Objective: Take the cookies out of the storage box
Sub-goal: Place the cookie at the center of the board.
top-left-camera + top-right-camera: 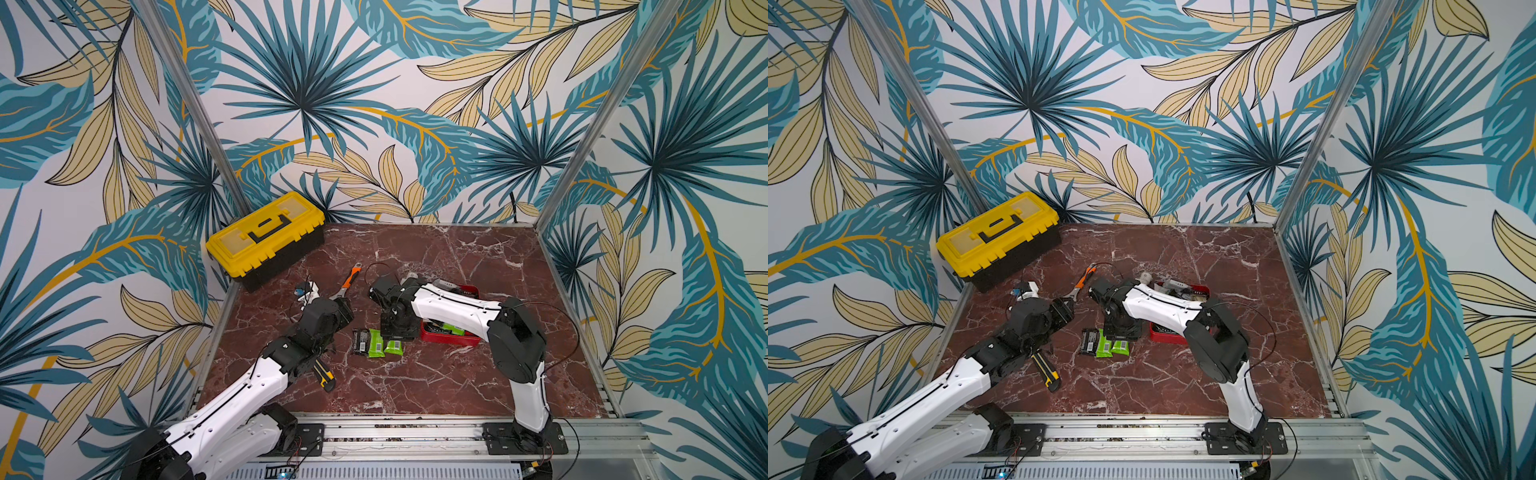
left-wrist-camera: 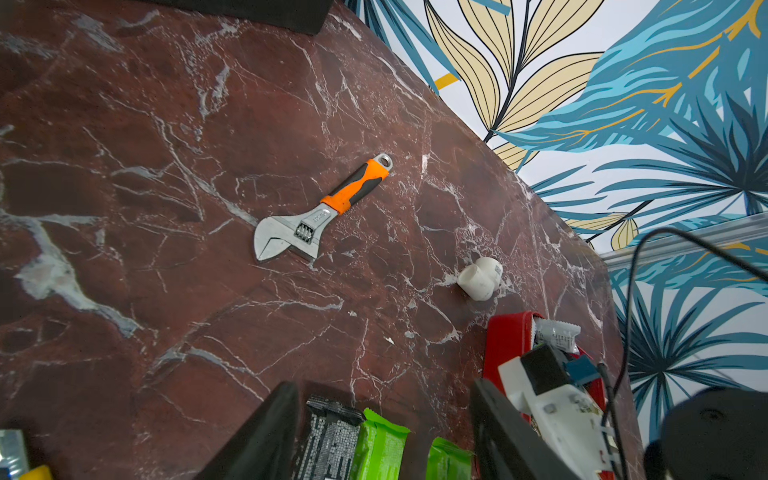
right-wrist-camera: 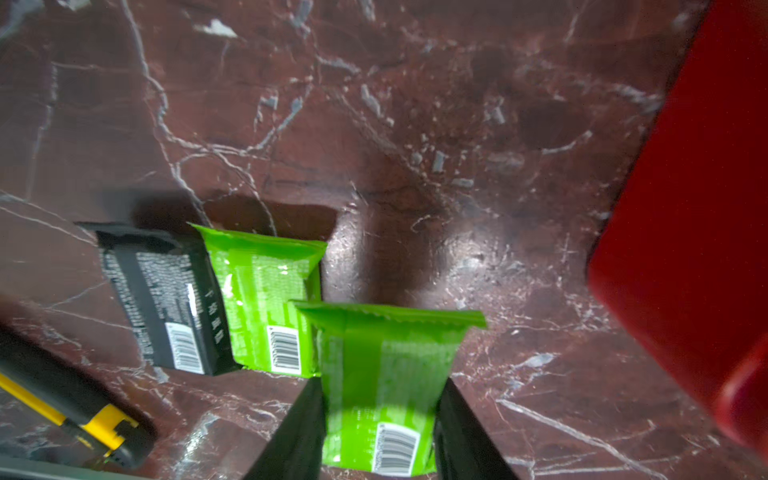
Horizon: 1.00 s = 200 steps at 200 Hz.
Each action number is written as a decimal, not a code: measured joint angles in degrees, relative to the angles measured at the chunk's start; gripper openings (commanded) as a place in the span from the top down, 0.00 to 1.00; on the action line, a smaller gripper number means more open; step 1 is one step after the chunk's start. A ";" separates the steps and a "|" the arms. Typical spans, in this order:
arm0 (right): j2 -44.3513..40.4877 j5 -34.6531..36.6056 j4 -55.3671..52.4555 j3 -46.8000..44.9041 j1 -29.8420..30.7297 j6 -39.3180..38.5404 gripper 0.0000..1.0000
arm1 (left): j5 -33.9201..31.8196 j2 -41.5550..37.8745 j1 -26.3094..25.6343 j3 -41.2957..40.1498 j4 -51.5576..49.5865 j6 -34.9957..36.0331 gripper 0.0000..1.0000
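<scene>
The storage box [image 1: 451, 338] is a shallow red box, partly hidden under my right arm, with several cookies [image 1: 451, 329] still inside. Three cookies lie on the marble left of it: a black packet [image 1: 360, 341], a green one [image 1: 376, 343] and another green one [image 1: 393, 347]. My right gripper [image 3: 380, 386] points down and is shut on that last green packet [image 3: 386, 353], one finger against each long side, at or just above the table. The box wall [image 3: 685, 249] is close beside it. My left gripper [image 2: 382, 440] hangs open and empty left of the packets.
A yellow-lidded toolbox [image 1: 266, 237] stands at the back left. An orange-handled wrench [image 2: 316, 216] and a white pipe fitting [image 2: 480, 278] lie behind the packets. A yellow-black utility knife [image 1: 324, 374] lies by my left forearm. Patterned walls close three sides.
</scene>
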 measured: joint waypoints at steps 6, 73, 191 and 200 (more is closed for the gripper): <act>0.07 0.22 -0.15 0.00 0.09 -0.09 0.60 | 0.09 -0.35 0.00 -0.22 -0.04 -0.09 0.30; 3.98 3.34 -1.07 3.65 0.04 -1.29 0.60 | 0.24 -2.80 0.00 -1.68 -2.38 -1.55 0.31; 4.96 4.28 -1.27 4.57 0.04 -3.56 0.35 | 0.96 -1.11 0.00 -1.57 -3.65 -0.63 0.31; 2.60 5.11 -1.20 4.13 -0.07 -3.72 0.35 | 1.75 0.07 0.00 -1.31 -3.13 0.55 0.31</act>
